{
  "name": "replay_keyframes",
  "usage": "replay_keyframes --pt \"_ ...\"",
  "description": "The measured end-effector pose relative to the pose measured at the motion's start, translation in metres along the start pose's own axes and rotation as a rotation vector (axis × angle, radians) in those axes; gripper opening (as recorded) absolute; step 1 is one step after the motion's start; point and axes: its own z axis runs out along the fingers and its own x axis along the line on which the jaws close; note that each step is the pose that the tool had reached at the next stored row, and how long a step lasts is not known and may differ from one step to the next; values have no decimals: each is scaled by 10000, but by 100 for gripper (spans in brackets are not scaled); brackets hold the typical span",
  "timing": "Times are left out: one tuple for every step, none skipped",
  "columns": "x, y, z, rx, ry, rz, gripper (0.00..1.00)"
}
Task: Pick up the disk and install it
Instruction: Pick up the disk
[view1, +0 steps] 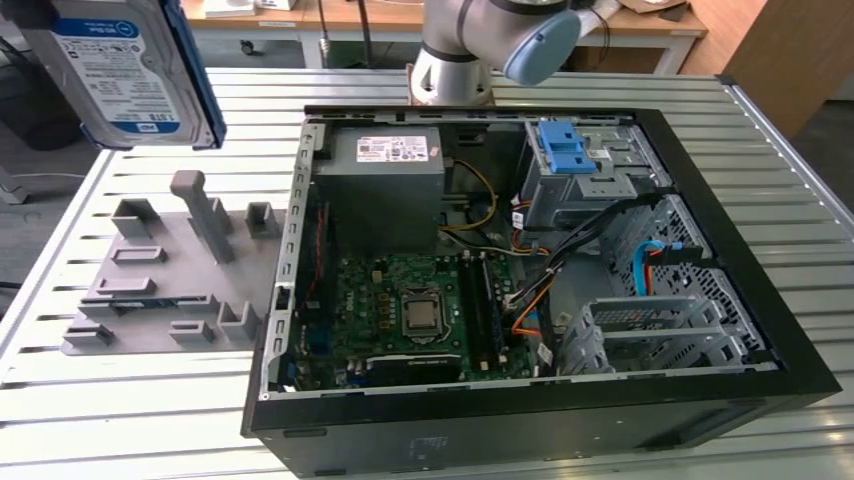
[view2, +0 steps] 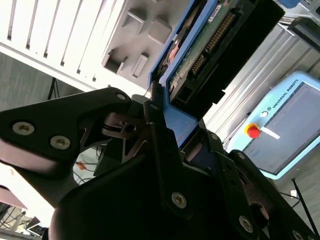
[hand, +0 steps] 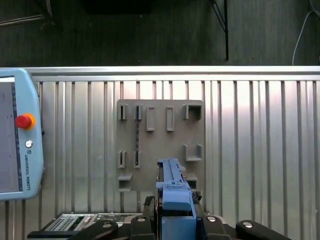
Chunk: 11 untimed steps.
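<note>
The disk (view1: 127, 70), a silver-grey drive with a white-and-blue label in a blue carrier frame, hangs high at the exterior view's upper left, above the table. In both wrist views my gripper (hand: 175, 206) (view2: 167, 125) is shut on the carrier's blue edge. The first wrist view has the disk (hand: 172, 182) edge-on over the grey holder plate (hand: 160, 145). In the second wrist view the disk's green circuit board (view2: 200, 50) faces the camera. The open computer case (view1: 287, 250) lies to the exterior view's right of the disk.
A grey metal drive bay (view1: 594, 185) with a blue latch piece (view1: 571, 150) sits in the case's far right corner. The grey holder plate (view1: 160, 270) with upright posts lies left of the case. A teach pendant (hand: 15, 135) rests on the slatted table (view1: 134, 400).
</note>
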Motion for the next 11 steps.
replay_keyframes --pt "6 -29 -1 -3 1 0 36" --pt "12 -55 -1 -5 0 0 36" --pt "18 -82 -2 -9 1 0 36" --pt "24 -109 -2 -12 0 0 36" --pt "29 -136 -3 -15 0 1 36" --pt "35 -164 -3 -17 0 1 36" --pt "40 -192 -4 -22 1 0 36" --pt "46 -223 -5 -27 1 0 36" --pt "50 -250 -5 -30 1 1 36" --pt "56 -280 -6 -34 1 1 36" --pt "60 -309 -6 -38 1 1 36"
